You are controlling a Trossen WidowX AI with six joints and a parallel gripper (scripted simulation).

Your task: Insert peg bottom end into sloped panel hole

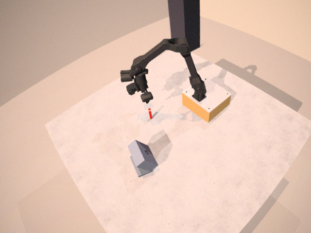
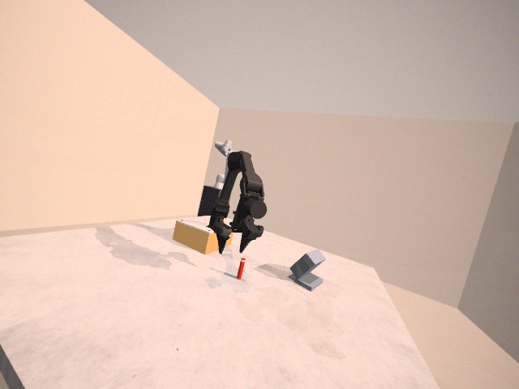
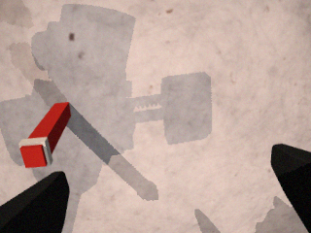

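Observation:
A red square-sided peg [image 1: 150, 115] [image 2: 240, 271] [image 3: 57, 121] with a pale band near its top stands upright on the table. My gripper [image 1: 139, 98] [image 2: 231, 252] [image 3: 170, 169] is open and empty, fingers pointing down, above the peg's height. In the wrist view the peg is far left, just beyond the left fingertip, not midway between the fingers. The grey sloped panel [image 1: 141, 156] [image 2: 307, 262] stands on a flat foot, apart from the peg. A small dark, squarish hole [image 1: 146, 152] shows in its face in the top view; the exterior view does not show the hole.
The arm stands on an orange box [image 1: 195, 107] [image 2: 192, 240] with a white top, behind the peg. A dark pillar [image 1: 177, 20] [image 2: 207, 202] rises behind the box. Shadows of the arm and gripper lie around the peg.

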